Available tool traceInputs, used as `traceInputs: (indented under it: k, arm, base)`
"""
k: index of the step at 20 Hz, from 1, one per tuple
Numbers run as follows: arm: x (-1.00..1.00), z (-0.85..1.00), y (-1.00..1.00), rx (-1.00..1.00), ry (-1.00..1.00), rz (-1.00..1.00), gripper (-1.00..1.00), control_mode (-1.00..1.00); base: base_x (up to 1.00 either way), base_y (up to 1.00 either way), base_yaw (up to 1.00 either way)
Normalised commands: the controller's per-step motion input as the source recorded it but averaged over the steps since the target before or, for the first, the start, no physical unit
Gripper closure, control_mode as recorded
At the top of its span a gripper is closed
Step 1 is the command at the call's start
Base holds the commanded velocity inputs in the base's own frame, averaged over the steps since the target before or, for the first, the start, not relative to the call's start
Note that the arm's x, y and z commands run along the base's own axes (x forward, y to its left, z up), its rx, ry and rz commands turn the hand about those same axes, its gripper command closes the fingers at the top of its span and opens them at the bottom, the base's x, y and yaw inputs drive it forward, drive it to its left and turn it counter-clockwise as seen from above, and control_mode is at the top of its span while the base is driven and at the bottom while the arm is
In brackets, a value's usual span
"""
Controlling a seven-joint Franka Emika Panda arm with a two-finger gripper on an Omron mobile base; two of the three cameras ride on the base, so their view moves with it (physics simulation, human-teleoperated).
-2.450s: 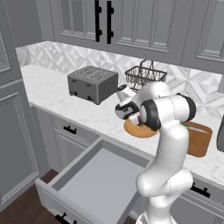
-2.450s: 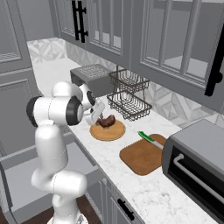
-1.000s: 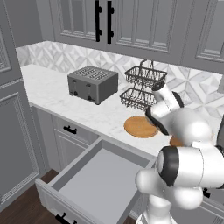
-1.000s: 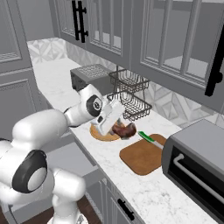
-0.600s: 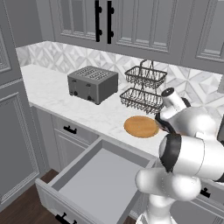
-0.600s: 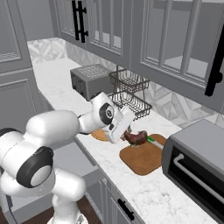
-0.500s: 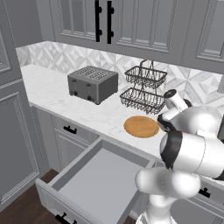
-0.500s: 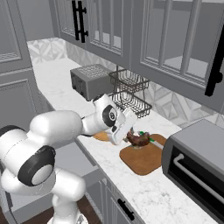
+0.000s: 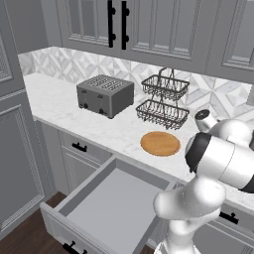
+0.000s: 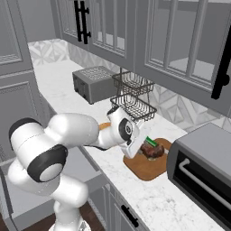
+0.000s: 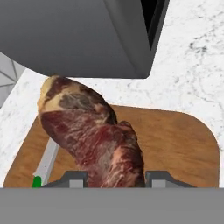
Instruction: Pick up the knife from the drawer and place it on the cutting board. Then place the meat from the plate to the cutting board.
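Over the reddish-brown wooden cutting board (image 11: 175, 140), the hand (image 11: 114, 177) grips the marbled dark-red meat (image 11: 94, 135); the hand view reveals the green-handled knife's (image 11: 46, 162) grey blade; left base view shows the bare round tan plate (image 9: 160, 143).

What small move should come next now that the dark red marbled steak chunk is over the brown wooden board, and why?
Probably lower a little and open. The gripper is shut on the dark red marbled steak chunk, directly over the reddish-brown rectangular cutting board, where the green-handled knife already lies. The round tan wooden plate is bare.
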Motion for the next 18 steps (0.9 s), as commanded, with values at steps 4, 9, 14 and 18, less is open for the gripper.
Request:
traceInputs:
  k: [4, 9, 14, 18]
  arm:
    - [0.0, -0.03, 0.0, 0.0, 0.0, 0.0, -1.0, -1.0]
    - [-0.01, 0.02, 0.03, 0.0, 0.0, 0.02, -1.0, -1.0]
    - [-0.1, 0.19, 0.22, 0.0, 0.0, 0.02, -1.0, -1.0]
    - [-0.18, 0.38, 0.46, -0.01, 0.0, 0.04, -1.0, -1.0]
  base:
    - [0.0, 0.0, 0.0]
    - [0.0, 0.0, 0.0]
    - [0.0, 0.0, 0.0]
    - [0.0, 0.0, 0.0]
